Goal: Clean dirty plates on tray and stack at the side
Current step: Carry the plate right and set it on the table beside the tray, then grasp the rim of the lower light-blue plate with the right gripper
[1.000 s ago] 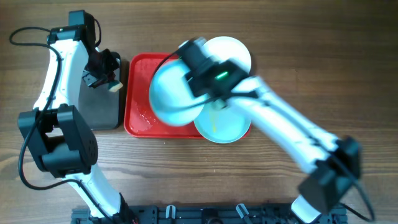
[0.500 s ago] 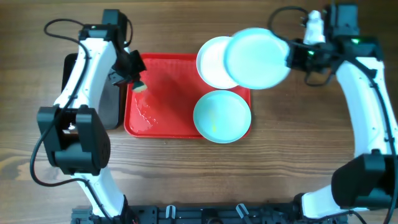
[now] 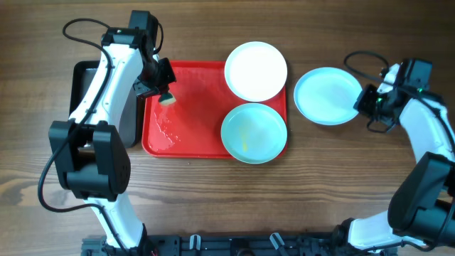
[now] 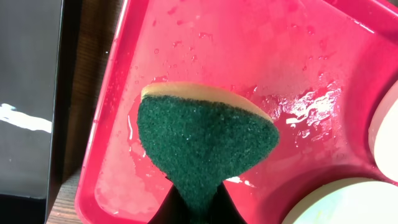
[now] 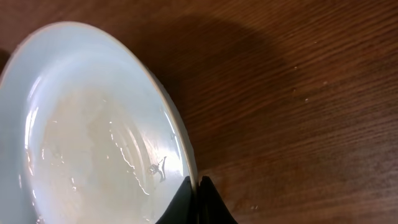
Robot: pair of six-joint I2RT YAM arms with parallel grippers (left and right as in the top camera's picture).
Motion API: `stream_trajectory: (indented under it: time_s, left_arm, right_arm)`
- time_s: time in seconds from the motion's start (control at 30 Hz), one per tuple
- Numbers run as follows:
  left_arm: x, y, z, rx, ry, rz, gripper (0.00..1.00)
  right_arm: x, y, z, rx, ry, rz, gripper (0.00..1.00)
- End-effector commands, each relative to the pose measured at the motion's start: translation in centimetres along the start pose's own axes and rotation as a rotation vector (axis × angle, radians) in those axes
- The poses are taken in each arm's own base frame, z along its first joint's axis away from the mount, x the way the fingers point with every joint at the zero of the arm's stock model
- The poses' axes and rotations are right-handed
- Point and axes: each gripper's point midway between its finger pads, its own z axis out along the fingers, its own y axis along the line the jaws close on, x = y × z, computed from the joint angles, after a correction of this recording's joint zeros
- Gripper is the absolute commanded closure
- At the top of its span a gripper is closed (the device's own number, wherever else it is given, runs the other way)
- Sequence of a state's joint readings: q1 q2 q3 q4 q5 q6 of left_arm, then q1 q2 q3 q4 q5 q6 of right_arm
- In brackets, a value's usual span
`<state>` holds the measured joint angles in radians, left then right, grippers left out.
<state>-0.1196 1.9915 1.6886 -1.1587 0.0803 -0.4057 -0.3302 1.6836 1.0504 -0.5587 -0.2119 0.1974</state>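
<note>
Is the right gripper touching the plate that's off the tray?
Touching. The right wrist view shows the right gripper pinching the rim of the off-tray plate.

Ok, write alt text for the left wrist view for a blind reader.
The left gripper holds a green-and-yellow scouring sponge in its jaws over the wet red plastic rectangular tray. A black rectangular tray lies left; edges of a white round plate and a pale turquoise round plate show right.
</note>
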Motion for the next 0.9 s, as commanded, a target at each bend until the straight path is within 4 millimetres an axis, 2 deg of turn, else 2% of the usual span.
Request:
stream_trajectory:
  time_s: [0.0,0.1,0.13,0.2,0.3,0.43,0.57,0.63,0.73,0.87]
  left_arm:
    - [-0.2,-0.4,-0.7,0.022,-0.015,0.007,0.96]
    - [-0.2,-0.4,-0.7,0.022,-0.015,0.007,0.96]
    - [-0.2,-0.4,-0.7,0.022,-0.015,0.007,0.96]
    - [-0.2,-0.4,-0.7,0.022,-0.015,0.007,0.96]
    - [-0.2,-0.4,-0.7,0.022,-0.015,0.007,0.96]
    - [-0.2,-0.5,-0.7,0.022,-0.014,0.008,0.96]
    - [-0.2,-0.5,-0.7,0.022,-0.014,0.008,0.96]
    - [-0.2,-0.5,-0.7,0.022,-0.014,0.008,0.96]
    - [-0.2,-0.5,-0.7,0.022,-0.014,0.008,0.96]
    - [-0.2,-0.5,-0.7,0.022,-0.014,0.008,0.96]
  right_arm:
    - [1.3,-0.9,1.2,0.03,-0.006,0.013,0.96]
    - [2.0,-1.2,1.8,0.031,-0.002,0.015,0.95]
    - [2.3,-1.3,1.9,0.032,0.004,0.026,0.92]
    - [2.5,-1.3,1.9,0.033,0.012,0.043,0.78]
    - [2.9,-0.6,1.7,-0.006,0.036,0.045,0.76]
    - [2.5,1.6,-0.8,-0.086,0.092,0.021,0.76]
    - [1.2,4.2,-5.5,-0.136,0.083,-0.046,0.76]
    - [1.2,5.9,-7.4,-0.164,0.07,-0.079,0.74]
    - [2.7,8.5,-8.7,-0.202,0.079,-0.144,0.7]
    - [6.0,11.0,-8.2,-0.216,0.173,-0.209,0.71]
